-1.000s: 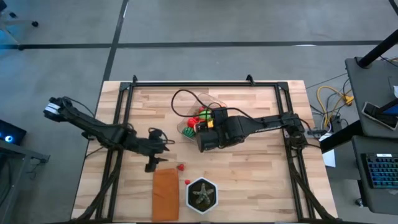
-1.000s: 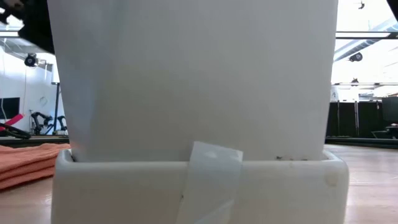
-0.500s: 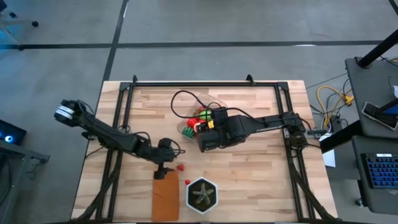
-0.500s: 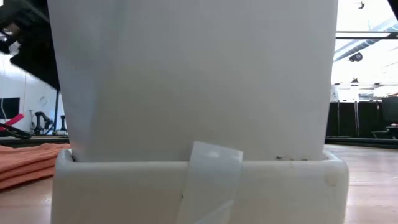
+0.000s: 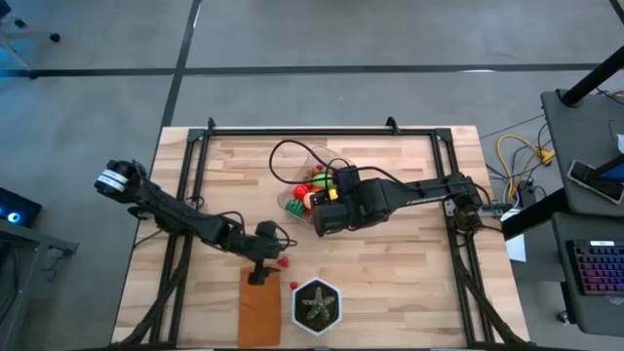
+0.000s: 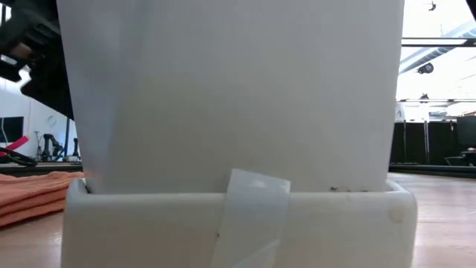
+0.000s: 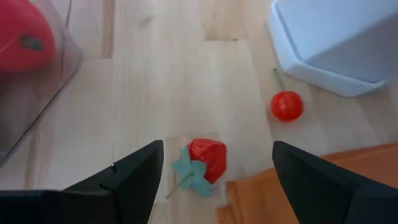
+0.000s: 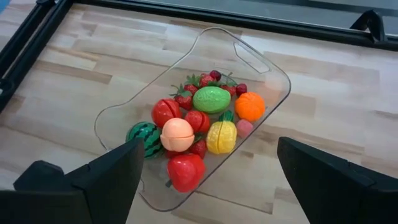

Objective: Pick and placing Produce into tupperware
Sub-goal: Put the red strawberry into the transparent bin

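The wooden table (image 5: 409,263) carried the whole job, and on it the clear tupperware (image 8: 261,62) lay toward the middle-back, already holding most of the produce, with the right gripper (image 5: 320,222) hanging over it, its fingers spread wide and carrying nothing. Near the table's front edge the left gripper (image 5: 259,277) hovered above the upper end of the flat orange-brown rectangle (image 5: 256,312), jaws parted and empty. What mattered for the next move was the toy strawberry (image 7: 207,158): in the left wrist view it lay on bare wood directly ahead of the gripper, centred between the two dark fingers (image 7: 134,177), touching neither, just beside the rectangle's corner. Its long axis ran slantwise across the gap, with the green leaf and stem (image 7: 188,173) pointing back toward the gripper. A smaller red cherry (image 7: 286,106) sat a little farther on, off to one side near the white pot base (image 7: 336,43). The left arm was plainly the nearer one, so a short straight descent would probably bracket the strawberry.
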